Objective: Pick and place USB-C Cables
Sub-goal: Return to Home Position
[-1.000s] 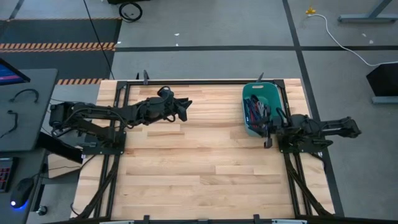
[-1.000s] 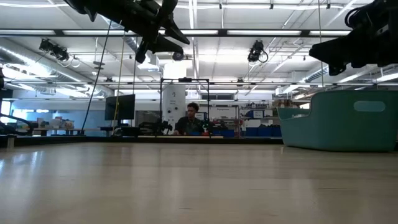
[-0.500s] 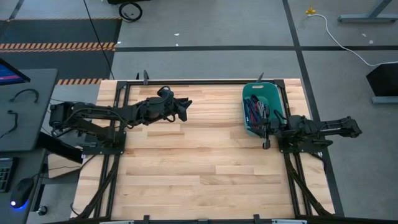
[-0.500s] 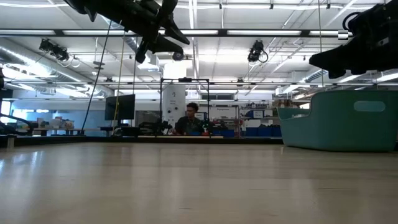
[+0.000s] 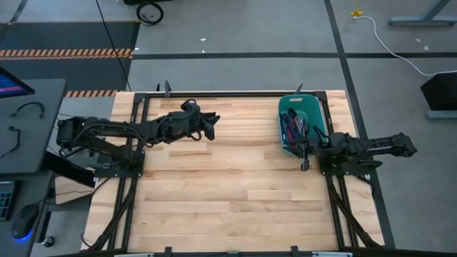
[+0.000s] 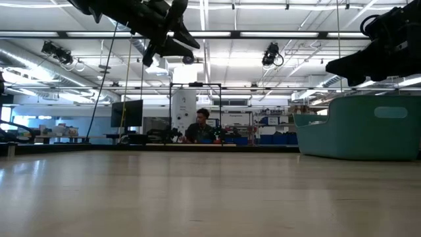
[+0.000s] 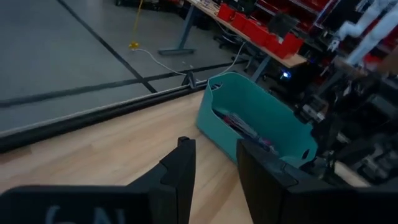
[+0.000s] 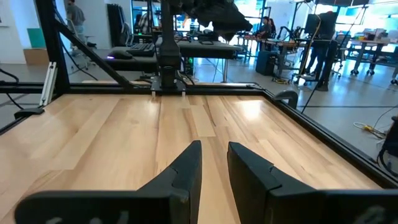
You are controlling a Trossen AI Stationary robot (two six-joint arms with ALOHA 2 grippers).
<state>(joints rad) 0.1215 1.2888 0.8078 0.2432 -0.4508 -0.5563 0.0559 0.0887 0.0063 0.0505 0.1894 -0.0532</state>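
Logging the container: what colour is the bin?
The bin is teal; left wrist view shows it best.

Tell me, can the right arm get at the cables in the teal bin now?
Probably yes: the right pincer hangs empty beside the open-topped bin, and nothing covers the cables.

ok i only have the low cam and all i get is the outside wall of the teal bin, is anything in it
Observer: Yes. From above, the teal bin holds a heap of coloured USB-C cables.
Operator: and is the right gripper carrying one
Observer: No. The right gripper hangs at the bin's end nearer the table's middle; its wrist view shows fingers slightly apart, nothing between them.
Operator: where's the left one
Observer: The left gripper is over the table's rear, well apart from the bin, open and empty.
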